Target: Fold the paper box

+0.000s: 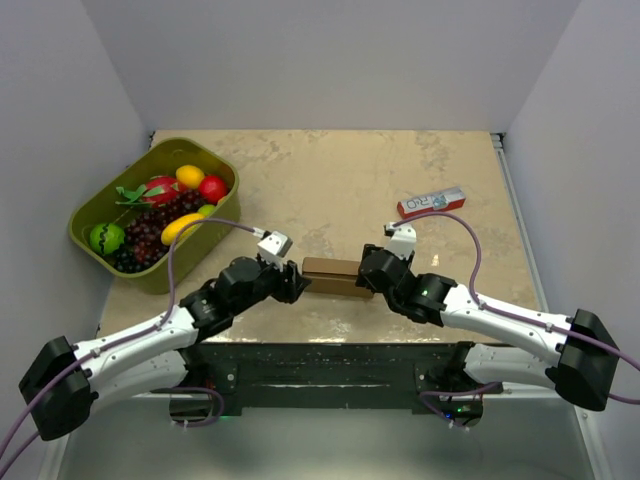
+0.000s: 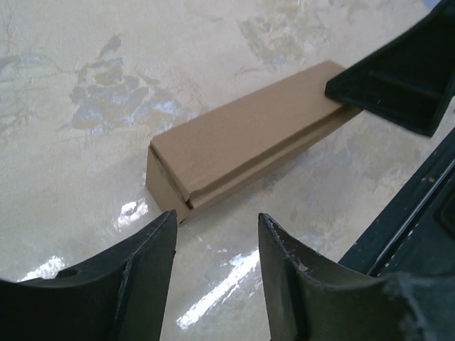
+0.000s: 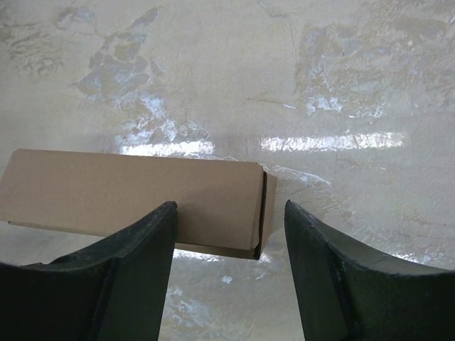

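The paper box [image 1: 332,277] lay closed and flat near the front of the tabletop [image 1: 330,180], between the 2 claws. It looked light, thin-walled and fairly stiff, likely to skid on the glossy surface if pushed from 1 side and to dent under a hard squeeze. Its 2 broad long faces seemed the safest hold, pinched across the narrow width; the short ends and the lapped seam along 1 long side looked weaker. The left claw [image 2: 217,224] stood released, fingers apart just short of the near end, grasping nothing. The right claw [image 3: 227,213] was spread too and held nothing — 1 finger sat over the far end, contact unclear. Plain pale walls [image 1: 320,60] closed 3 sides. The beige marbled top shone with glare. A green tub [image 1: 146,276] of toy fruit sat far left and a red-and-white carton [image 1: 432,203] right — both well apart from the box.
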